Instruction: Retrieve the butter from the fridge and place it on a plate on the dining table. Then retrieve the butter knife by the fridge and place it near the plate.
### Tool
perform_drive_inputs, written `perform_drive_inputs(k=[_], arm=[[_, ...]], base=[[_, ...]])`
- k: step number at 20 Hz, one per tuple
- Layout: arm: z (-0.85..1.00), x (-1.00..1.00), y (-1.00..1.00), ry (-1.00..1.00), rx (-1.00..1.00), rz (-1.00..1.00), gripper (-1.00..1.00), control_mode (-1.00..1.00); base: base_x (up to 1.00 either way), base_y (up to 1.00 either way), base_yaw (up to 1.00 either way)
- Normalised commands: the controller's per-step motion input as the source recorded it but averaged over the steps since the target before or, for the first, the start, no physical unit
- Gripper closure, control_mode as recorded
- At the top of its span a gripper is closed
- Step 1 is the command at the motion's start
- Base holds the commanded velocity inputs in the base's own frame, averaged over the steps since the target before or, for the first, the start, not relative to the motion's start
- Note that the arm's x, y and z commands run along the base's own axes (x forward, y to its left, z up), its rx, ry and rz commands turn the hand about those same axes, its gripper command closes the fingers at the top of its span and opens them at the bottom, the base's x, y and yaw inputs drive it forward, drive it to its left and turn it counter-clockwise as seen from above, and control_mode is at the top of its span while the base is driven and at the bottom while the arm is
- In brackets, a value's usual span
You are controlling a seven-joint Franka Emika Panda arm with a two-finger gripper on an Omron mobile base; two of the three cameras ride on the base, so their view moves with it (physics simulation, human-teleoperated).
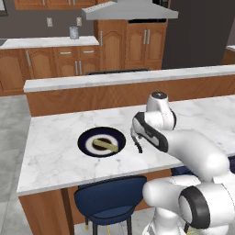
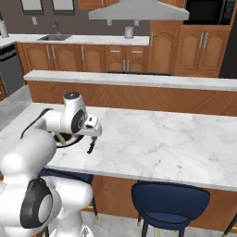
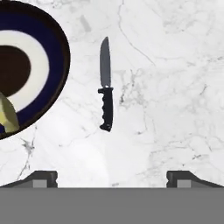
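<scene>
Both base views look forward and down from behind the arm, left and right, sharing the bench (image 1: 59, 151), while the hand view stares closely down past the wide-spread jaws.

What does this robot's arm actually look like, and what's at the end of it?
The arm is made of thick, rounded, glossy white segments, like fat tubes joined end to end, with dark grey or black bands and round caps at the joints. No loose cables show. At its end sits a white hand with dark trim, carrying the gripper, whose two jaws end in small dark, blocky tips.
</scene>
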Motion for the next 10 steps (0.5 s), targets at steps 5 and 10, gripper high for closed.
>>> perform_drive_inputs(k=[5, 10], arm=[[0.87, -1.00, 0.00, -0.08, 0.00, 0.00, -1.00, -1.00], [0.94, -0.99, 0.00, -0.01, 0.00, 0.01, -1.00, -1.00]], base=[[0.00, 0.00, 0.00], [0.00, 0.00, 0.00]])
